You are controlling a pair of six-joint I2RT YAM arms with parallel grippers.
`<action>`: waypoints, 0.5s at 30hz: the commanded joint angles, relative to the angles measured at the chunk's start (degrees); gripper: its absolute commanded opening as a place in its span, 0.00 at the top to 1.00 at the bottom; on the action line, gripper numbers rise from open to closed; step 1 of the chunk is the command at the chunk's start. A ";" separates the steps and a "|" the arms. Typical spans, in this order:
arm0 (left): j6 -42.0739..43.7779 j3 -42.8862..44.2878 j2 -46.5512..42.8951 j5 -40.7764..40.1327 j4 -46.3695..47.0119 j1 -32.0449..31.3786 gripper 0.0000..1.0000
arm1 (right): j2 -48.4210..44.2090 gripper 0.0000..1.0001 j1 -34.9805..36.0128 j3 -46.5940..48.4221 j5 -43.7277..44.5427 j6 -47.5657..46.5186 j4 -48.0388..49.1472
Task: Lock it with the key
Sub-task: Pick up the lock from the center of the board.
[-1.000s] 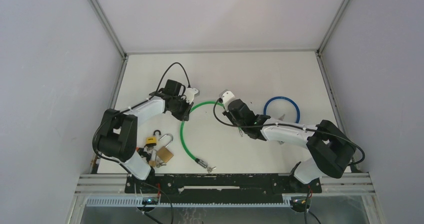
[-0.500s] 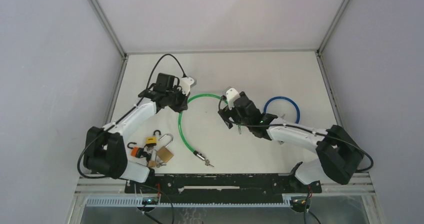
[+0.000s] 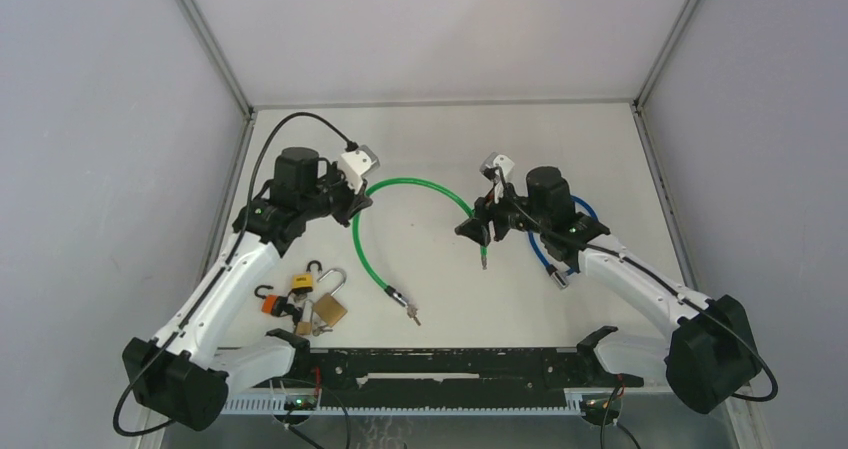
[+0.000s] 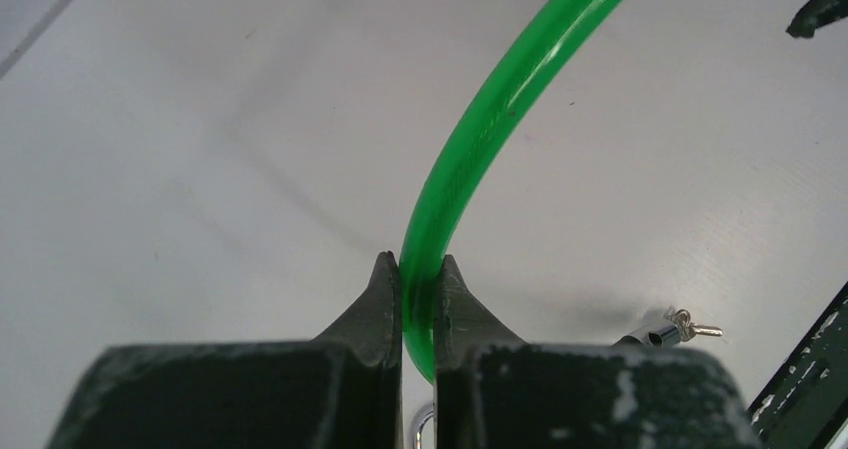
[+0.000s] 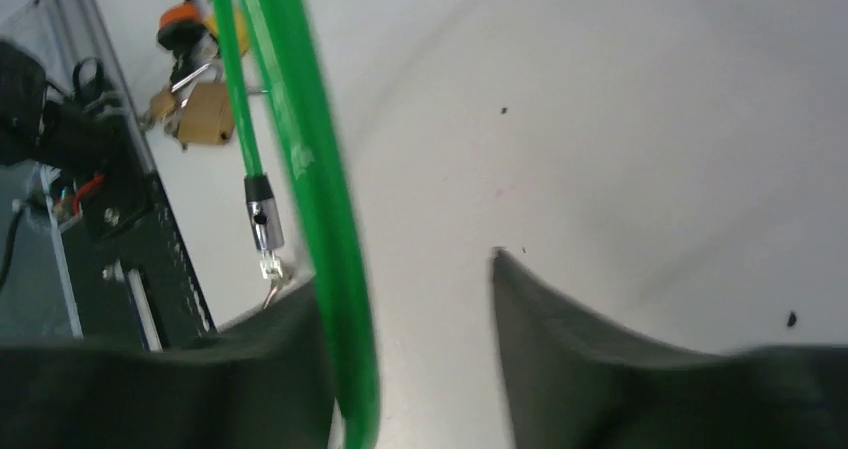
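Left hand point(image 4: 420, 271) tightly closed, right hand point(image 5: 408, 274) wide apart at the tips.

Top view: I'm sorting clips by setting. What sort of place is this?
Probably a lab robot cell: a white table boxed in by grey panels, with practice padlocks and a green cable lock.

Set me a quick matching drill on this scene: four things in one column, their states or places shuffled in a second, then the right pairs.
Things:
1. left gripper
2. right gripper
3. blue cable
4. padlocks

States or places:
A. open around the green cable
B. clustered at the near left of the table
C. shut on the green cable
D. partly hidden under the right arm

Pairs: 1-C, 2-A, 3-D, 4-B
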 commanded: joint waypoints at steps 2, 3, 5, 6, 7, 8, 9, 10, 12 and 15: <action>0.24 -0.19 -4.18 3.98 2.33 -0.43 1.00 | -1.95 0.75 -0.38 1.15 -8.73 5.28 -0.84; 0.15 -0.31 -4.63 4.09 2.41 -0.44 1.00 | -2.45 0.91 -0.36 1.23 -8.49 5.80 -0.94; -1.13 -0.60 -5.54 4.53 2.49 -0.38 1.00 | -3.96 1.00 -0.43 2.28 -7.30 6.59 -1.54; -2.31 -0.66 -6.14 5.60 2.50 -0.47 1.00 | -4.69 1.00 -0.44 2.94 -6.78 6.84 -1.89; -3.66 -0.77 -7.01 6.84 2.54 -0.43 0.99 | -5.63 1.00 -0.37 4.02 -6.12 7.07 -2.18; -5.68 -1.03 -7.83 8.07 3.25 -0.43 0.87 | -6.54 1.00 -0.32 5.20 -5.47 7.24 -2.43; -7.67 -1.71 -9.08 9.41 4.25 -0.43 0.68 | -7.70 1.00 -0.31 6.42 -4.78 7.45 -2.37; -9.53 -2.94 -10.58 10.47 5.80 -0.43 0.54 | -8.98 1.00 -0.34 7.56 -4.40 7.56 -1.96; -12.86 -7.14 -14.44 11.66 10.13 -0.43 0.36 | -11.84 1.00 -0.39 9.48 -4.44 7.58 -0.38; -18.04 -14.05 -20.04 11.37 18.31 -0.43 0.26 | -14.15 1.00 -0.41 12.60 -6.08 6.48 1.01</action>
